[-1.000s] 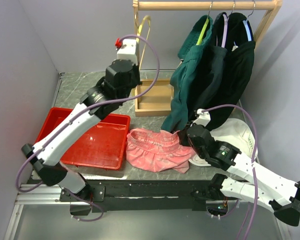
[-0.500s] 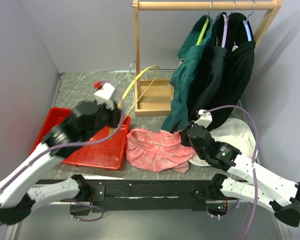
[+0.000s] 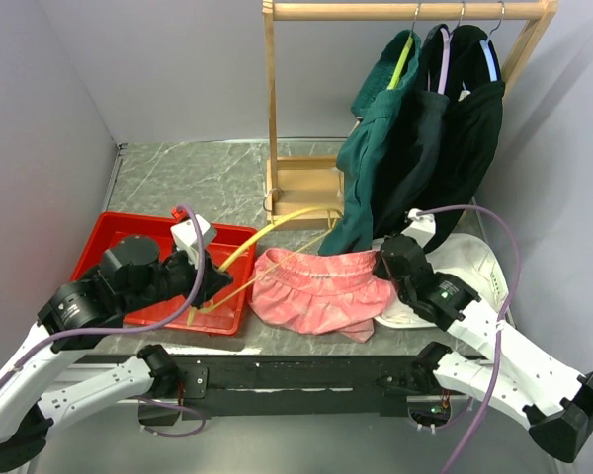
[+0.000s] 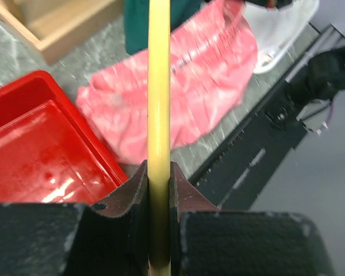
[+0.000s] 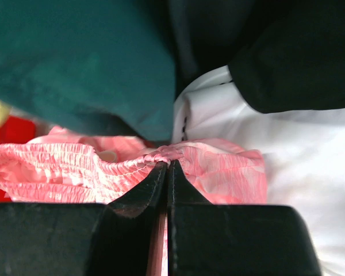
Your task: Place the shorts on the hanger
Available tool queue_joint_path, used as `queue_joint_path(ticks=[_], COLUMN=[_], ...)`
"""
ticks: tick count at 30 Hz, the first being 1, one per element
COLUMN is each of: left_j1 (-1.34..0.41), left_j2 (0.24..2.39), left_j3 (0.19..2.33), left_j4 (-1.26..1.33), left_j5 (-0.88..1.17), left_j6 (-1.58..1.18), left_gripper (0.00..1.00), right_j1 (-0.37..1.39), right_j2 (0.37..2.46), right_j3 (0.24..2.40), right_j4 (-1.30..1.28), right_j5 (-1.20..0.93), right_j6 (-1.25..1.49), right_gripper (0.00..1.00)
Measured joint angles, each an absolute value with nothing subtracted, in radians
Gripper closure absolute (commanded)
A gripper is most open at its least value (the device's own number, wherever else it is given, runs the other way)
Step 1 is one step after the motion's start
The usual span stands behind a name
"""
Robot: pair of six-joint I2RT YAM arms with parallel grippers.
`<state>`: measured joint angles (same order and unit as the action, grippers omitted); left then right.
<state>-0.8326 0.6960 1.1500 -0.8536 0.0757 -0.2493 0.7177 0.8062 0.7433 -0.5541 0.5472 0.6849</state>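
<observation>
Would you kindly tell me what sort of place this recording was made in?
Most likely a robotics lab bench staged as a small wardrobe corner: a wooden rack hung with dark garments, a red tray, and bare grey walls closing in the stone-patterned table.

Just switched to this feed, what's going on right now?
The left pincer grips the yellow hanger and holds it out toward the pink shorts. The right pincer is shut on the shorts' waistband, holding it up off the table beside the red tray. The shorts are not yet on the hanger.
</observation>
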Motion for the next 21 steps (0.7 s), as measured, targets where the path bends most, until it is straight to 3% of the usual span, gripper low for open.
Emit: queue_joint_path(ticks=[21], left_j1=[-0.907], left_j2=[0.689], left_j3=[1.163], left_j4=[-0.941], left_j5=[0.233], left_j6=[-0.247], left_gripper=[0.99], right_j1=[0.662], right_j2=[0.774], right_j3=[0.746], right_j4=[-0.562], right_j5=[0.49], right_j6=[0.591], right_gripper=[1.0])
